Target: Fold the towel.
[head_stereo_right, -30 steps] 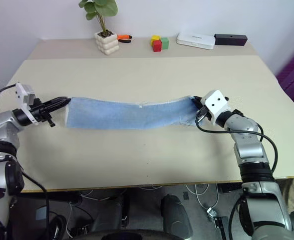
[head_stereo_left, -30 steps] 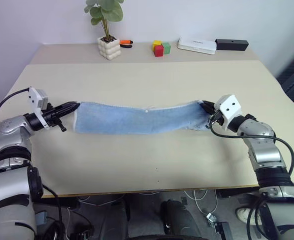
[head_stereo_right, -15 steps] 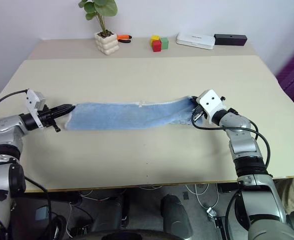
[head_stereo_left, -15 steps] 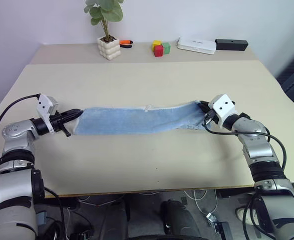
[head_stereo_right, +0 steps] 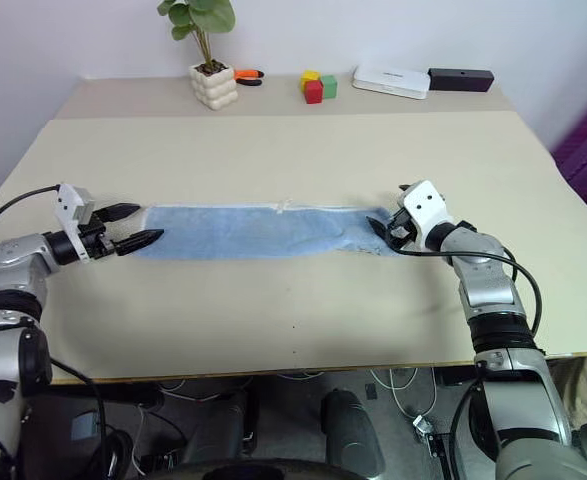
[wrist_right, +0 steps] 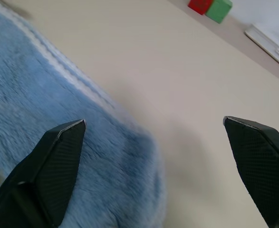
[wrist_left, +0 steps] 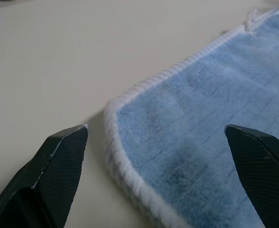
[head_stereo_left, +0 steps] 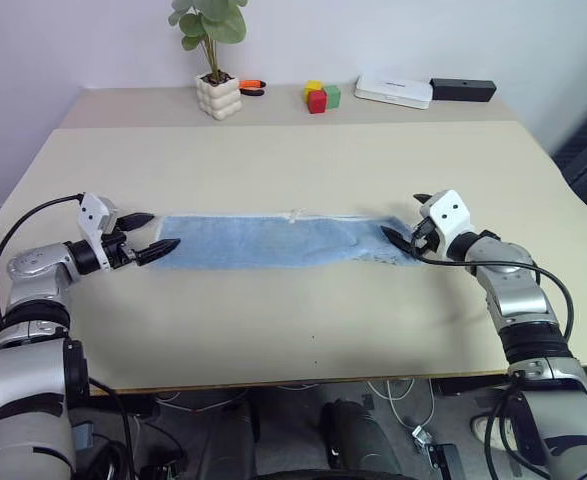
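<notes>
The towel (head_stereo_left: 273,241) lay flat on the beige table (head_stereo_left: 293,320), stretched out as a long, narrow blue strip running from one side of the robot's reach to the other. Its whitish hem ran along the far edge, and a small white tag (head_stereo_left: 295,214) stuck up from that edge near the middle. The right-hand end looked a little rumpled — the cloth bunched slightly where it met the gripper there.

The left gripper (head_stereo_left: 154,235) sat low at the towel's left end with its two black fingers spread wide, one on either side of the corner, not clamped on anything. From the left wrist view the rounded corner of the towel, with its thick white binding, lay on the table between the parted fingertips (wrist_left: 65,142).

The right gripper (head_stereo_left: 405,222) was at the opposite end, and its jaws also stood wide apart, gripping nothing — the cloth simply rested on the table under and between them. I could not tell whether either finger was touching the fabric.

Along the far edge of the table stood a potted plant (head_stereo_left: 213,60) in a knobbly white pot, an orange-handled tool (head_stereo_left: 252,87) just beside it, a small cluster of coloured blocks (head_stereo_left: 321,96), a flat white box (head_stereo_left: 393,91) and a black box (head_stereo_left: 463,89).
</notes>
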You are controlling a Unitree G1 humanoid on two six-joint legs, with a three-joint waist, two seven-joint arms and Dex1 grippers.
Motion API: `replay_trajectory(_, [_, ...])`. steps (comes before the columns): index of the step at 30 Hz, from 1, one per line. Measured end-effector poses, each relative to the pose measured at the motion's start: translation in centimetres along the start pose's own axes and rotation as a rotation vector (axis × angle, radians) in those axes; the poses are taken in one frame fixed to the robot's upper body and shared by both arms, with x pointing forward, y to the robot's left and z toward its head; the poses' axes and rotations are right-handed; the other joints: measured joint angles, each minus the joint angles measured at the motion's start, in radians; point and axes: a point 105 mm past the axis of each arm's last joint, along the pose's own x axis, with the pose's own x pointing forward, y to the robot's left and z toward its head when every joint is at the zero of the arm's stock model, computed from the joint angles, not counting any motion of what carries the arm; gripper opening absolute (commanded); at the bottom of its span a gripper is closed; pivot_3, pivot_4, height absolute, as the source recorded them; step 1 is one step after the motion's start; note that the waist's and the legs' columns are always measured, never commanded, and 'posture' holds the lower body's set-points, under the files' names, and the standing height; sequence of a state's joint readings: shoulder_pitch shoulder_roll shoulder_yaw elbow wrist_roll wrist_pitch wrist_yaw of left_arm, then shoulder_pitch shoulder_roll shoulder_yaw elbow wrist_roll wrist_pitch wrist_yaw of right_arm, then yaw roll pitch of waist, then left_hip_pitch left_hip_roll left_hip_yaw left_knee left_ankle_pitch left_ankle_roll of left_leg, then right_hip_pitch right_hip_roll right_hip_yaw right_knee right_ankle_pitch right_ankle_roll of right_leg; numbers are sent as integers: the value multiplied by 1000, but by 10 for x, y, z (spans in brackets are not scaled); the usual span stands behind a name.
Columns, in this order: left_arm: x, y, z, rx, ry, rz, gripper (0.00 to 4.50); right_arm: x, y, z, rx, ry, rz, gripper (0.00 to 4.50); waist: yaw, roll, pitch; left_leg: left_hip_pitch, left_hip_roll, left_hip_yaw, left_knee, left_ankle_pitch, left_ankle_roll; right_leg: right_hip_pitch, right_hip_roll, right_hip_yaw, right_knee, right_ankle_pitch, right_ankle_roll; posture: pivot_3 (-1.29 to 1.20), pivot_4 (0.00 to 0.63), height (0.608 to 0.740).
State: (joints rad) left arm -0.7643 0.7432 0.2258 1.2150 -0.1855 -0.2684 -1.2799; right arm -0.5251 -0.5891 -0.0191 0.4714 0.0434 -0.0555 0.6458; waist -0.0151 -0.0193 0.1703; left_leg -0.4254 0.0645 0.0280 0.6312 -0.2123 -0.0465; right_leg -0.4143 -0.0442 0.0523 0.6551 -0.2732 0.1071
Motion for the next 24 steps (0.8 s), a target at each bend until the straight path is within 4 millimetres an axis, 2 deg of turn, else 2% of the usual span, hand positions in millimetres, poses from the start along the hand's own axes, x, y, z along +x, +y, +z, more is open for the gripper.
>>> replay_trajectory(5, [-15, 1, 2, 9, 2, -25, 4445, -11, -14, 6, -16, -18, -31, 4479, 1, 0, 0, 0, 0, 0, 0, 0, 0, 0, 0, 0, 0, 0, 0, 0, 150, 740])
replay_trajectory(9, [-20, -6, 13, 40, -24, -111, 4445, -21, -10, 30, -4, -120, 12, 4479, 3, 0, 0, 0, 0, 0, 0, 0, 0, 0, 0, 0, 0, 0, 0, 0, 150, 740])
replay_trajectory(12, [-25, -10, 19, 83, -35, -150, 4445, -38, -4, 39, -46, -139, 85, 4479, 4, 0, 0, 0, 0, 0, 0, 0, 0, 0, 0, 0, 0, 0, 0, 0, 150, 740])
replay_trajectory(14, [-29, -13, 23, 122, -33, -176, 4445, -50, 3, 36, -81, -111, 149, 4479, 4, 0, 0, 0, 0, 0, 0, 0, 0, 0, 0, 0, 0, 0, 0, 0, 150, 740])
replay_trajectory(16, [-35, -18, 23, 192, -5, -207, 4445, -63, 12, 25, -165, -39, 228, 4479, 3, 0, 0, 0, 0, 0, 0, 0, 0, 1, -1, 0, 0, 0, 0, 0, 150, 740])
replay_trajectory(18, [-37, -24, 16, 260, 56, -242, 4445, -69, 21, 13, -265, 27, 296, 4479, 2, 1, 0, 1, 0, 0, 0, 0, 0, 1, -1, 0, 0, 0, 0, 0, 150, 740])
replay_trajectory(21, [-32, -34, 1, 335, 142, -285, 4445, -69, 34, 5, -391, 72, 366, 4479, 1, 1, -1, 1, 0, 1, 0, 0, 0, 0, 0, 0, 0, 0, -1, 0, 150, 740])
replay_trajectory(24, [-22, -37, -1, 415, 178, -283, 4445, -63, 42, 2, -504, 90, 392, 4479, 3, 1, 0, 1, 0, 1, 1, 0, 0, 0, 0, 1, 0, 0, -1, 0, 150, 740])
